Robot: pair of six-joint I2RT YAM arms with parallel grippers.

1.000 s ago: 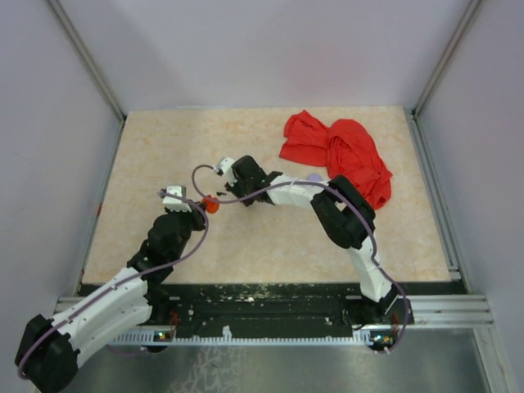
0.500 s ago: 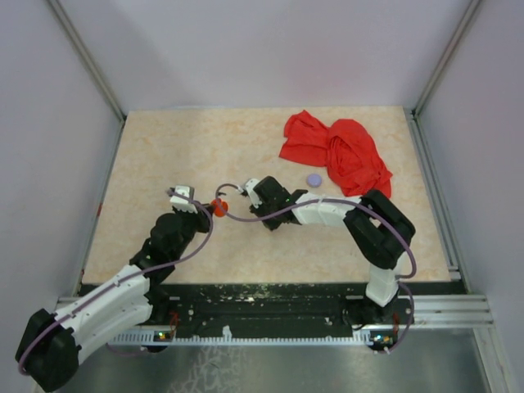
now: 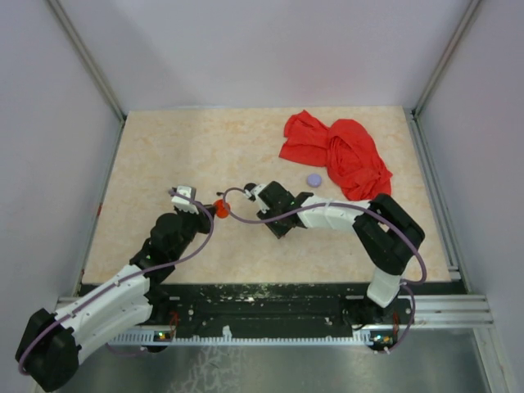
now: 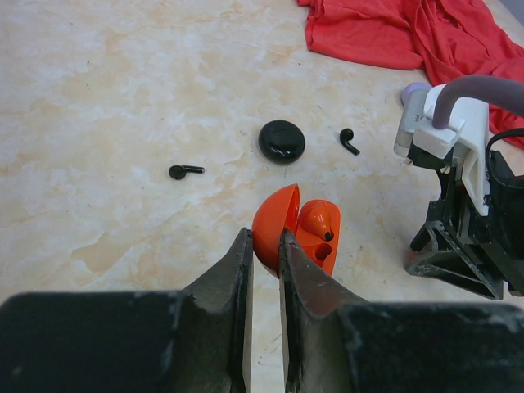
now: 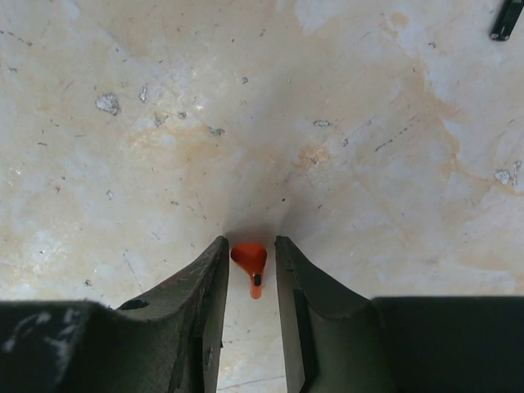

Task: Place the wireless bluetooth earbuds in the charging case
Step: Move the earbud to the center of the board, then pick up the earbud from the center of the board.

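Note:
My left gripper (image 4: 264, 236) is shut on the lid of an open orange charging case (image 4: 307, 233), held well above the table. One orange earbud (image 4: 317, 219) sits in a socket of the case; the socket beside it is empty. The other orange earbud (image 5: 250, 260) lies on the table between my right gripper's (image 5: 250, 242) fingers, with a gap on each side. That gripper (image 3: 278, 229) is open and stands tips-down to the right of the case (image 3: 220, 210). A round black case (image 4: 282, 141) and two black earbuds (image 4: 185, 171) (image 4: 350, 141) lie beyond.
A crumpled red cloth (image 3: 340, 155) covers the far right of the table. A small lavender disc (image 3: 313, 179) lies just in front of it. A purple cable loops from each wrist over the middle. Walls close off the left, back and right.
My right arm has drawn back from the orange case, to the right and nearer. My left gripper with the case has shifted slightly right.

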